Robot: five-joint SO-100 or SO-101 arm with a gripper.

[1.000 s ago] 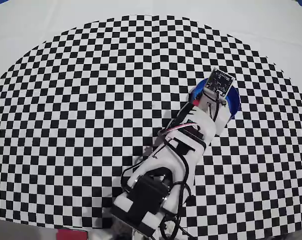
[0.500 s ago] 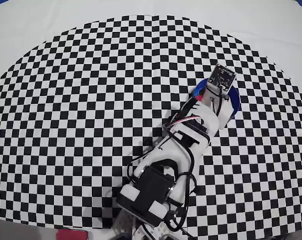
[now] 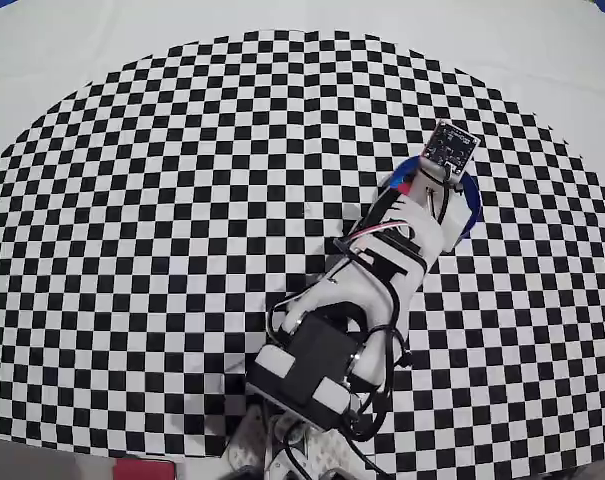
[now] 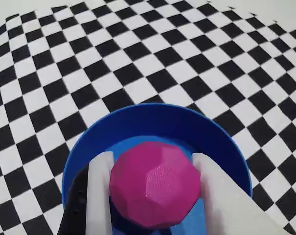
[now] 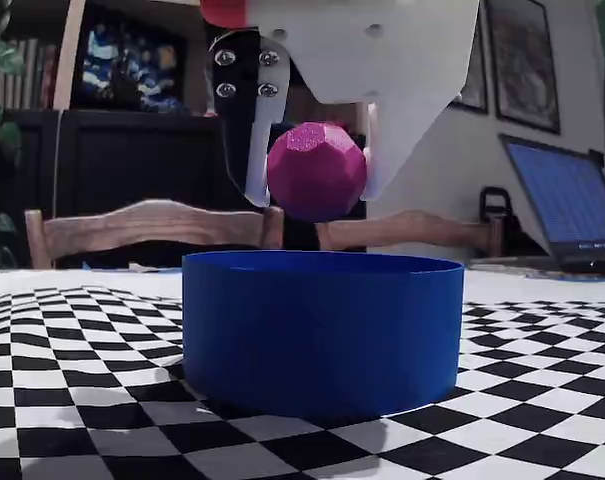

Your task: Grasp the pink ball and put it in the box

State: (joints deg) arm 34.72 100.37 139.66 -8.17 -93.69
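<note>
Claw [image 5: 317,195]: white, two-fingered, closed on the ball, one finger [image 4: 100,196] pressed to each side of it; hangs in the air over the box.

Cloth [image 3: 182,200]: black-and-white check, spread under the claw and all round it.

Arm [image 3: 367,290]: white and black, reaching up and to the right in the overhead view, hiding the claw there.

Box [image 5: 322,330]: round blue tub, standing on the cloth straight below the claw; in the overhead view only slivers of its rim [image 3: 472,212] show past the arm.

Ball [image 5: 316,171]: magenta, faceted, held between the fingers, clear above the box rim; the wrist view shows it over the box's blue floor [image 4: 155,183].
</note>
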